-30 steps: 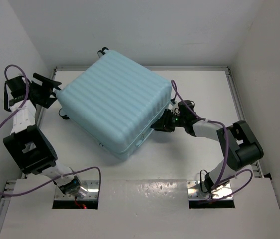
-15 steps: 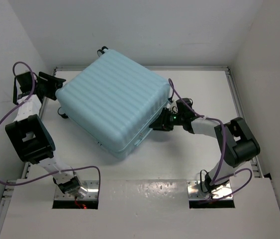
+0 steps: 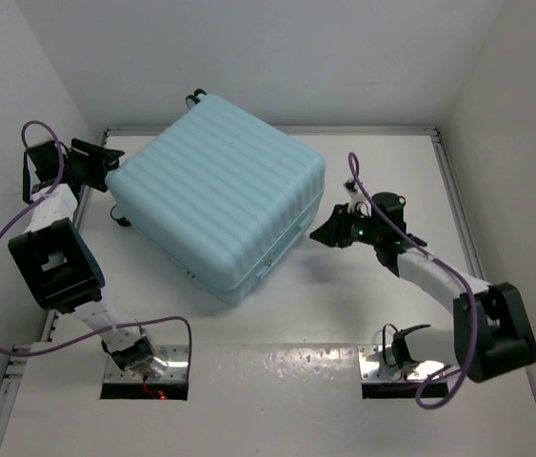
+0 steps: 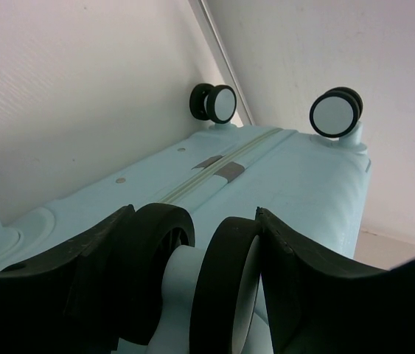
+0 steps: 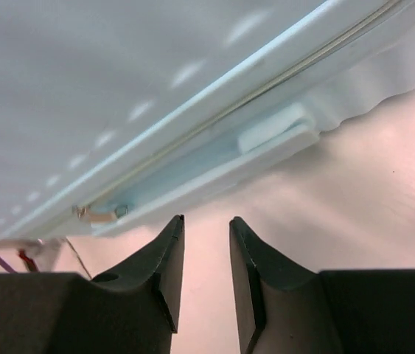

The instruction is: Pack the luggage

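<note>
Your luggage lies shut and flat on the white table, ribbed shell upward. It is turned on the diagonal and sits toward the far left, with its wheeled end facing the left wall. Your left gripper is at that end, its two black fingers clamped on the outer sides of a twin black-tyred wheel. Beyond it you can see two more wheels with white hubs, and the zip seam running along the shell between them. Two small grey tabs sit on that seam, and I cannot tell whether they carry any writing. Your right gripper hangs low over the table just beside the case's right-hand side, not touching it. Its fingertips stand a narrow gap apart with nothing between them. Ahead of it you see the pale side handle and a small metal zip pull on the seam.
</note>
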Controlling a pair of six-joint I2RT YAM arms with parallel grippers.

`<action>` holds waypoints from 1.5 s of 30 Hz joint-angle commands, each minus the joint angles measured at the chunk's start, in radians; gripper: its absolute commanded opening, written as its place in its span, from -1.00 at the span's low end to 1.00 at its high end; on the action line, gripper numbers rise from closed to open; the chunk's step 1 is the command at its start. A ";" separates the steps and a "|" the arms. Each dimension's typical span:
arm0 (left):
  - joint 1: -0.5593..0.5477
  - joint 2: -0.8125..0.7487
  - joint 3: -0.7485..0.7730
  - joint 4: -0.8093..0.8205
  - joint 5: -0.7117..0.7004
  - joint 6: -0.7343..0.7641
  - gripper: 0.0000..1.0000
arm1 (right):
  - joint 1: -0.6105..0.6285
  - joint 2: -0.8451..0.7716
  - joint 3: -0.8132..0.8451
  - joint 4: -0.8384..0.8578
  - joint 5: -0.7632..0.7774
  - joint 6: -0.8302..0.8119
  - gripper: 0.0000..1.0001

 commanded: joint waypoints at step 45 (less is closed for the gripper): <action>0.044 -0.099 -0.098 -0.007 -0.019 0.121 -1.00 | 0.515 0.070 -0.071 0.503 0.327 -0.146 -1.00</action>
